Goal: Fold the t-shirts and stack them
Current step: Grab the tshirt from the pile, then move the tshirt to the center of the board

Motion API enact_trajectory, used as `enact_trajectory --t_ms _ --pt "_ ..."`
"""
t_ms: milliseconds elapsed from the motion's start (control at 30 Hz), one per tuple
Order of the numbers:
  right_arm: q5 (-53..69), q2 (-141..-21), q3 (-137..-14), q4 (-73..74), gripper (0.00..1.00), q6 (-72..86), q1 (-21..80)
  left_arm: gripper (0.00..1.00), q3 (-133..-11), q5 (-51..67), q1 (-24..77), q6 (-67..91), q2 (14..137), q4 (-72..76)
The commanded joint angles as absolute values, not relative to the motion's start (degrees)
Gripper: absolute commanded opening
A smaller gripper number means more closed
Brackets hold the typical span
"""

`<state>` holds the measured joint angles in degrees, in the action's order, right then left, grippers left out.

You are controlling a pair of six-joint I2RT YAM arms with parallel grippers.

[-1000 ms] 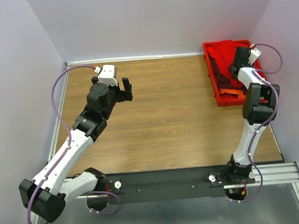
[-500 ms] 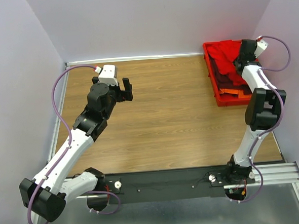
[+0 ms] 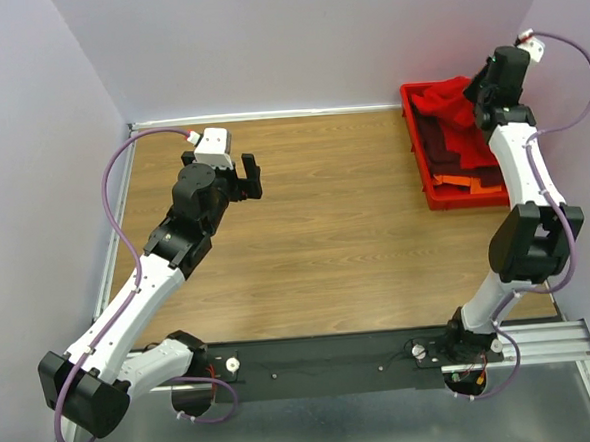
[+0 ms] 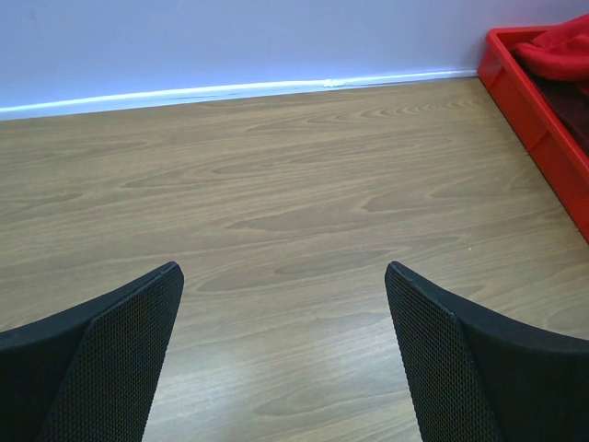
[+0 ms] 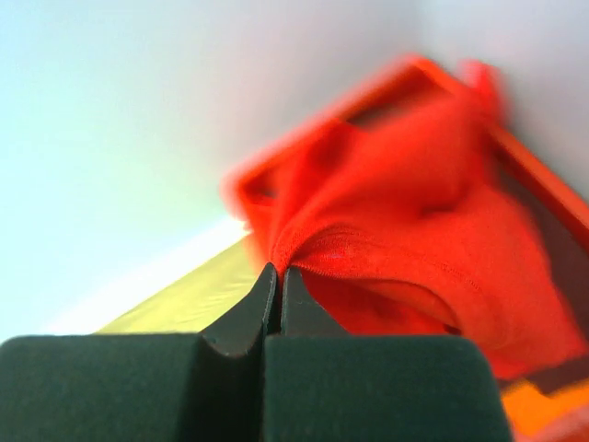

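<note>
My right hand (image 5: 276,274) clenches the bright red t-shirt (image 5: 405,230) at two o'clock; my left hand (image 4: 281,276) gapes wide. It hangs over the surface (image 4: 276,184).

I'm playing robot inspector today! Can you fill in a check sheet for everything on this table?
Surface: wooden table, no stains seen.
Job's things: red t-shirt lifted partly out of the red tray; maroon t-shirt lying in it.
Clutter: something orange in the tray, cannot tell what.
Grippers: left gripper jaws open, holding nothing, above the table; right gripper jaws shut on the red t-shirt.
Cables: purple cable looped along each arm, no snag seen.
Surroundings: pale walls on three sides.
</note>
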<state>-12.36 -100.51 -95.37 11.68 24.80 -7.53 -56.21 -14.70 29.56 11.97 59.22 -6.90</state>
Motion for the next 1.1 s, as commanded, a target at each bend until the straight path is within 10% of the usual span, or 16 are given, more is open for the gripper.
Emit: enact_trajectory --t_ms 0,567,933,1067 --pt "-6.85 -95.45 -101.76 11.43 0.0 19.61 -0.19 0.98 -55.99 -16.08 28.92 11.6 58.97 -6.24" --pt "-2.63 -103.27 -130.78 12.39 0.0 13.8 35.07 0.96 -55.55 -16.87 22.85 15.03 56.69 -6.33" --pt "-15.13 -97.65 -101.72 12.3 0.01 20.55 28.14 0.95 -55.28 -15.91 22.68 15.47 56.77 -5.8" --pt "-8.2 -98.52 -86.77 12.39 0.37 29.25 14.55 0.94 -55.11 -14.15 22.68 16.87 57.83 -5.63"
